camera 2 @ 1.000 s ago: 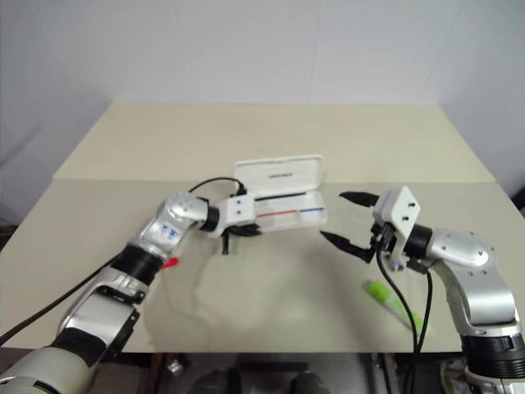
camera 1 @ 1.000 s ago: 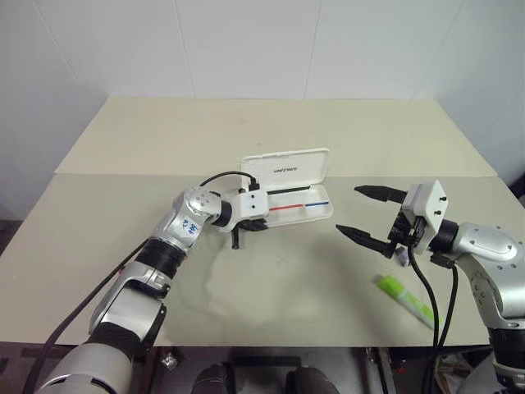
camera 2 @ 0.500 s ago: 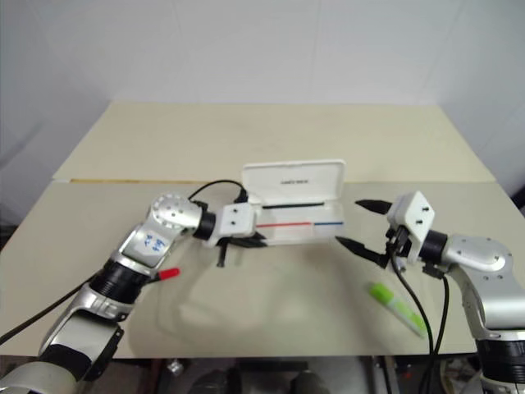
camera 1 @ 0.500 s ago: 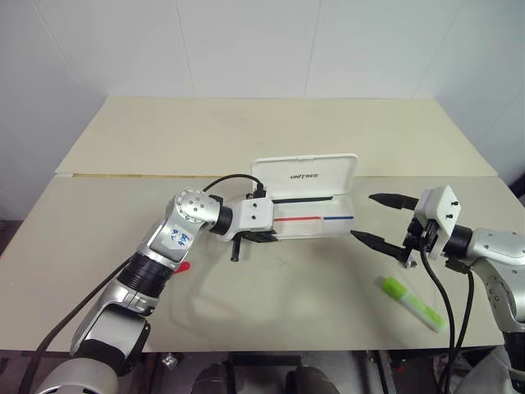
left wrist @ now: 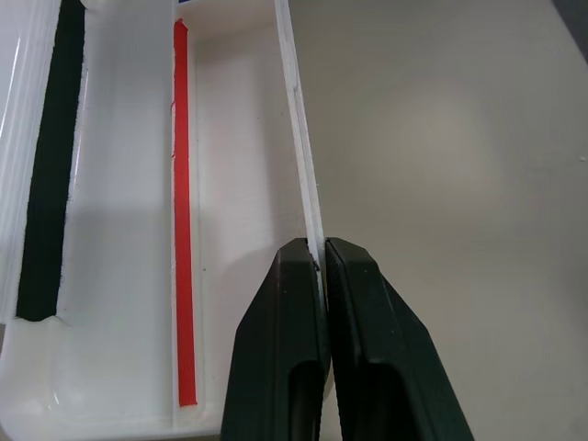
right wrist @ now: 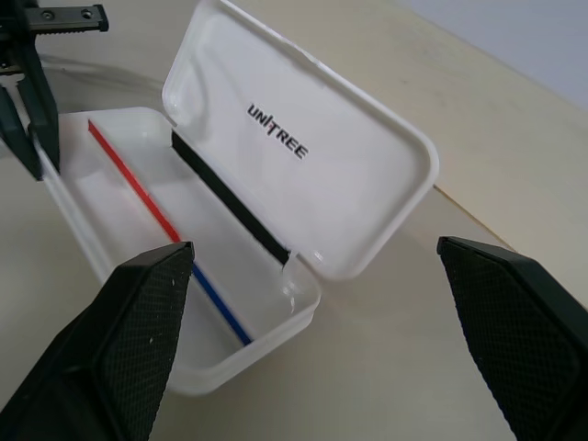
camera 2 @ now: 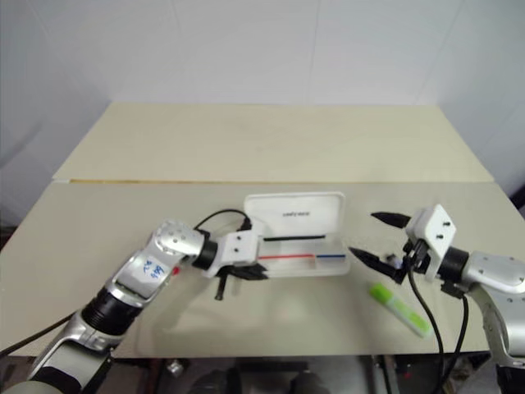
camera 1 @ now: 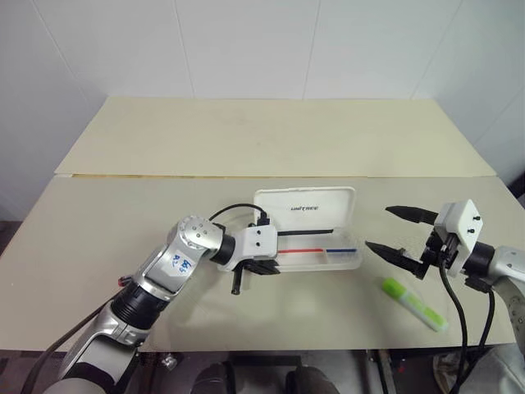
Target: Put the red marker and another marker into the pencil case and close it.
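Left gripper (left wrist: 320, 276): pinched on the pencil case (camera 1: 320, 246) front wall at its left end, likely steadying or dragging it.
Right gripper (camera 1: 402, 232): jaws wide apart, empty, just right of the case.
Pencil case: lid up, empty, toward the tabletop's front edge.
Green highlighter (camera 1: 414, 302): front-right corner.
Red marker: cannot tell.

The case (camera 1: 316, 234) looks like smooth, glossy white plastic, slightly translucent at the thin walls, with a matt black strip along the hinge. The highlighter (camera 1: 414, 303) near the table's front right corner is shiny green plastic. The table (camera 1: 271, 131) has a matt, smooth beige top. The right gripper's fingers (right wrist: 138, 331) are black with a fine textured surface.
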